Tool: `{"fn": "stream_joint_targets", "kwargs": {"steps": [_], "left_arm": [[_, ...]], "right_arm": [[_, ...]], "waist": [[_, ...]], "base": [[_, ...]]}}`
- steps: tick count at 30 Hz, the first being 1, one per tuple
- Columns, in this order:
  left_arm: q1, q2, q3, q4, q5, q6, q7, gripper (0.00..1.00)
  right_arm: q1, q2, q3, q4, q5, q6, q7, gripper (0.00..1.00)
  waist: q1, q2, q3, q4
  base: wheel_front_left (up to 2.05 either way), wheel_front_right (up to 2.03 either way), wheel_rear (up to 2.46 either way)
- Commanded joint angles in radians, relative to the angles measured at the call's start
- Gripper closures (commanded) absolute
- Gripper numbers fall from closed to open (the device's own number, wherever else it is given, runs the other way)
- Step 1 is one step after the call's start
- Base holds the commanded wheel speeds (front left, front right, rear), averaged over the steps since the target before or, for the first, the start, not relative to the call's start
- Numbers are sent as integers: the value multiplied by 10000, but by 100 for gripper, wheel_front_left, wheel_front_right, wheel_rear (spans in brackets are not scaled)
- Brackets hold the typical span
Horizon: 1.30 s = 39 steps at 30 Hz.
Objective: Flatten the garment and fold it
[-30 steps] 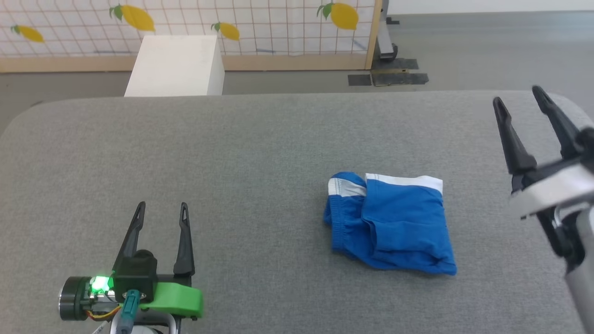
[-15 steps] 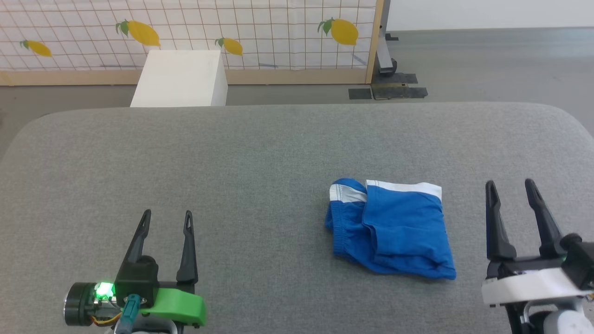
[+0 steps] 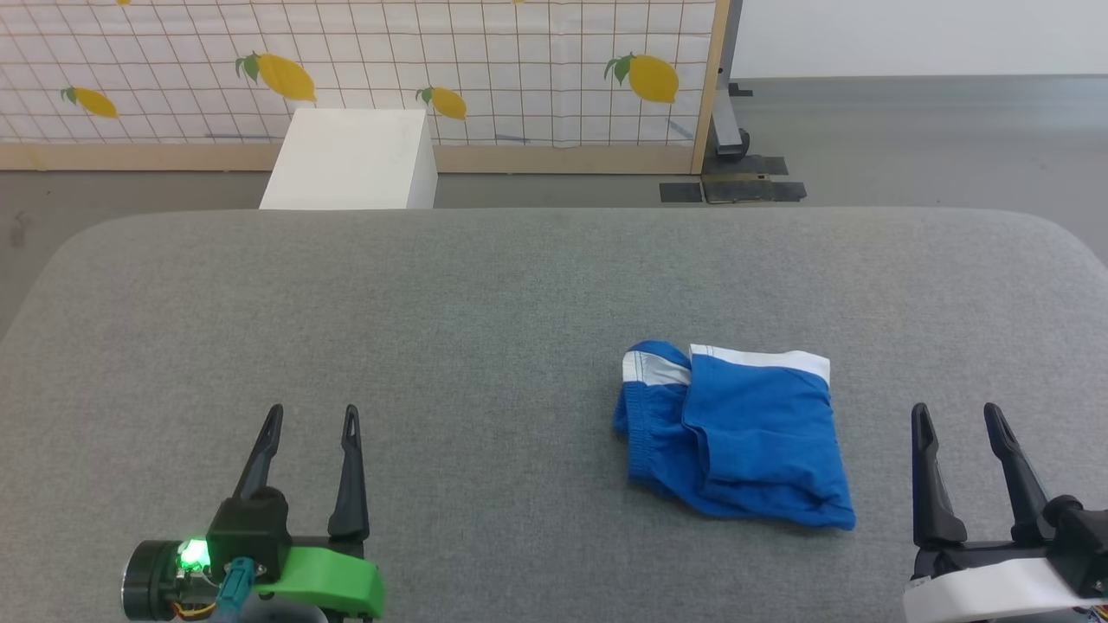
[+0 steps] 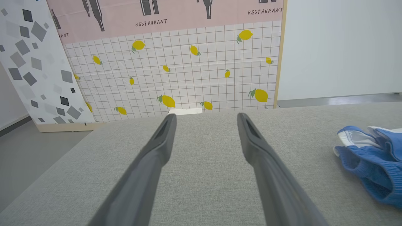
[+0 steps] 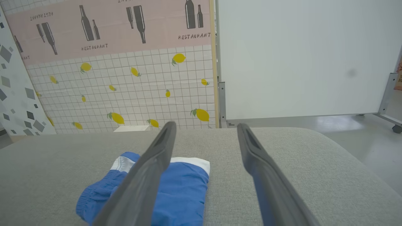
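the shorts (image 3: 736, 433) lie on the right half of the grey counter (image 3: 433, 294), nearer its front than its far edge. they are folded into a compact, roughly square bundle, bright blue, with a white band along the far edge and a white-grey stripe at the far left corner. a gathered elastic edge runs down the bundle's left side, and the layers show as soft ridges across the top.

the left claw (image 3: 312, 410) sits at the lower left of the head view. its two dark fingers are spread apart and point away over bare counter, pinching nothing. a green light (image 3: 192, 554) glows on its wrist beside a green bracket (image 3: 333, 575). this claw is well apart from the shorts. in the left wrist view the bundle shows at the right edge, off to the side of the fingers.

the right claw (image 3: 955, 408) sits at the lower right, fingers likewise spread and empty. it is just to the right of the shorts, near but not touching. in the right wrist view the shorts lie to the left, partly behind one finger, and bare counter shows in the gap between the fingers.

beyond the counter, a white box (image 3: 355, 160) stands on the grey floor (image 3: 909, 138). behind it is a screen (image 3: 519, 61) with a grid and yellow lemons. a plain white panel (image 5: 298, 59) stands to the screen's right.
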Motion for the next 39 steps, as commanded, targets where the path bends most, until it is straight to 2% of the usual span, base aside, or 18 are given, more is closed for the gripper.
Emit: {"fn": "stream_joint_targets", "kwargs": {"steps": [1,15,20,23,27,28,32,39], "left_arm": [[186,-67,57,20,-105,-57,-36,0],[200,-247,211,109,32,-178,-36,0],[169,-287,268,105,76,-193,-36,0],[111,-308,305,96,90,-213,-36,0],[-13,-344,309,84,112,-250,-36,0],[-46,-355,301,91,121,-263,-36,0],[-168,-392,310,94,127,-293,-36,0],[-462,-467,272,71,142,-342,-36,0]], "right_arm": [[98,27,25,-38,-80,-15,31,0],[-356,17,3,-422,-255,-15,360,0],[-1462,-642,-180,-968,-118,-15,858,0],[-2392,-1348,-122,-1149,48,-15,1566,0],[-3448,-2519,557,-661,793,-15,3574,0],[-3669,-2993,990,-411,1141,-15,4428,0],[-4513,-4496,2356,-78,2435,-15,6517,0],[-5381,-6066,4477,869,5089,-15,10153,0]], "waist": [[0,0,-19,4],[0,0,-24,52],[0,0,33,11],[0,0,134,5],[0,0,328,42],[0,0,365,65],[0,0,592,176],[0,0,1098,497]], "base": [[0,0,0],[0,0,0],[0,0,0],[0,0,0],[0,0,0],[0,0,0],[0,0,0],[0,0,0]]}}
